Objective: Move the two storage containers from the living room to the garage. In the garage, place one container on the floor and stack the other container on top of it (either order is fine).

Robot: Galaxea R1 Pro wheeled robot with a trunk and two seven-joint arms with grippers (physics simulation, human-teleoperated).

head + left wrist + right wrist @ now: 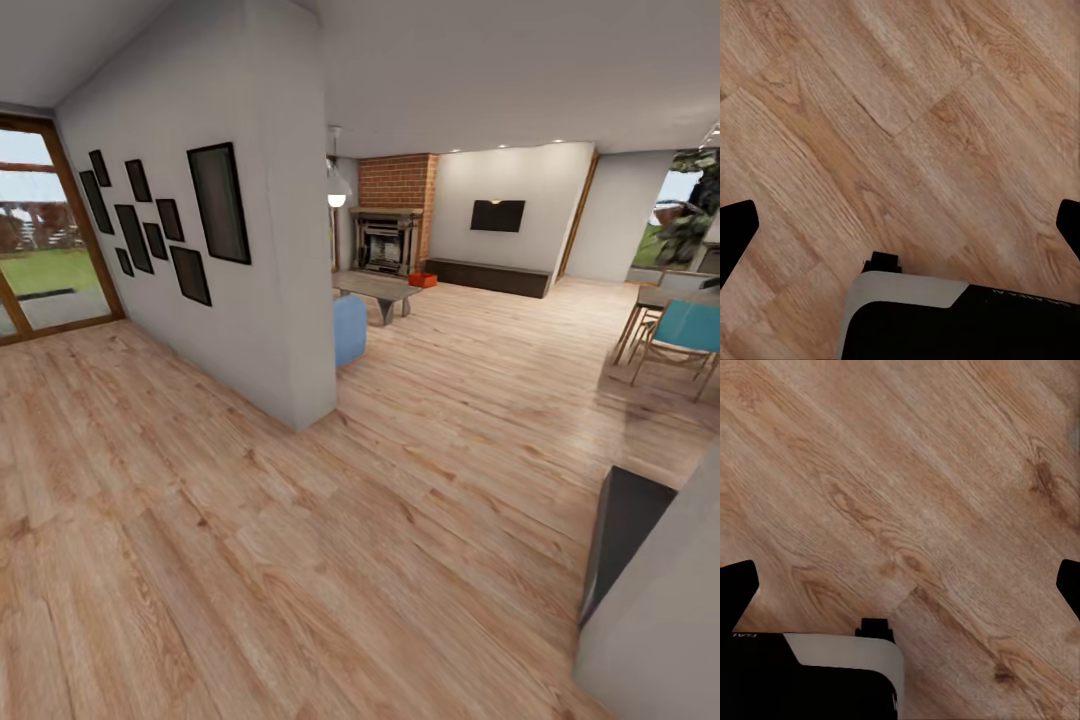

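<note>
A broad floor of light wood planks (pixel 330 560) runs through the head view, its grain streaked and knotted, the boards laid on a diagonal. A thick pale grey partition wall (pixel 270 250) rises at left of middle, flat and matte, hung with a cluster of black rectangular picture frames (pixel 160 225). To its left stands a wood-framed glass door (pixel 45 235) with grass beyond it.

Past the wall the living room (pixel 480 270) opens out. A red brick chimney (pixel 398 182) stands at the far end above a dark ornate fireplace (pixel 385 242). To the right of it a flat black screen (pixel 497 215) hangs on a pale wall over a long dark brown bench (pixel 488 277). A low grey table (pixel 378 290) sits before the fireplace, and a soft blue block-shaped seat (pixel 350 328) peeks from behind the partition. At far right a folding chair with a teal seat (pixel 685 340) stands by a table edge.

One small orange-red storage container (pixel 423 279) rests on the floor between the fireplace and the bench's left end; it is too far off to tell whether both bins lie there.

In the left wrist view, the left gripper (pixel 900 225) has its black fingertips (pixel 736 229) set wide apart over bare planks, nothing between them. In the right wrist view, the right gripper (pixel 900 585) likewise has its black fingertips (pixel 738 585) spread wide over the grainy wood.
</note>
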